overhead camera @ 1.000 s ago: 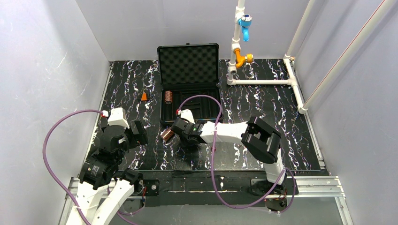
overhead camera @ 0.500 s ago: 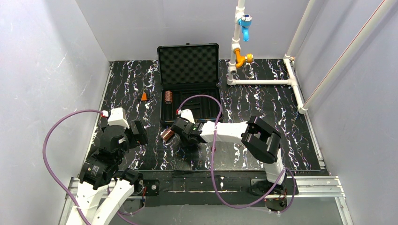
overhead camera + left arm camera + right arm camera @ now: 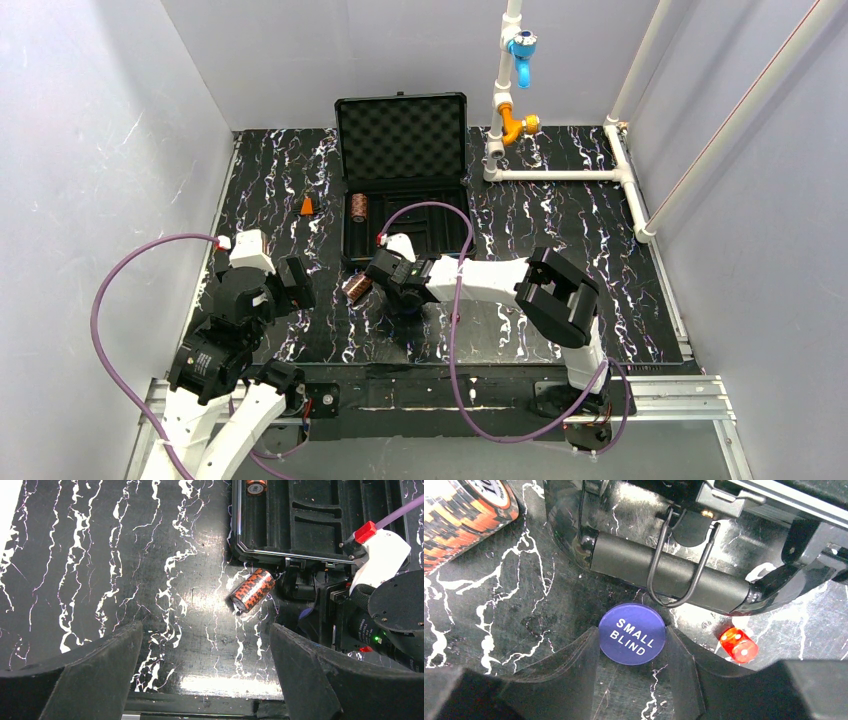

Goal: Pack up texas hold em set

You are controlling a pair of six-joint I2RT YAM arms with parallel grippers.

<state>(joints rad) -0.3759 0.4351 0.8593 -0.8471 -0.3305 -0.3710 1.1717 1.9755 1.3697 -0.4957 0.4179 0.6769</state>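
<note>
The left jaws stood spread wide above the bare near-left bench [image 3: 100, 555]. A small orange cone [image 3: 307, 206] sat farther back. One chip stack [image 3: 252, 589] lay on its side just off the near-left corner of the open briefcase [image 3: 402, 140]; another chip stack [image 3: 358, 207] lay in the tray's left slot. The right jaws pinched a blue disc [image 3: 632, 633] flat on the bench before the case handle [image 3: 669, 577], with a red die [image 3: 738, 644] just right of it.

We hold: black hard briefcase [image 3: 402, 140], open, foam lid upright; one copper-brown chip stack [image 3: 358, 207] in its tray's left end; second copper-brown chip stack [image 3: 252, 589] on its side outside; blue round disc [image 3: 632, 634] marked SMALL BLIND and small red die [image 3: 738, 645] by the front.
</note>
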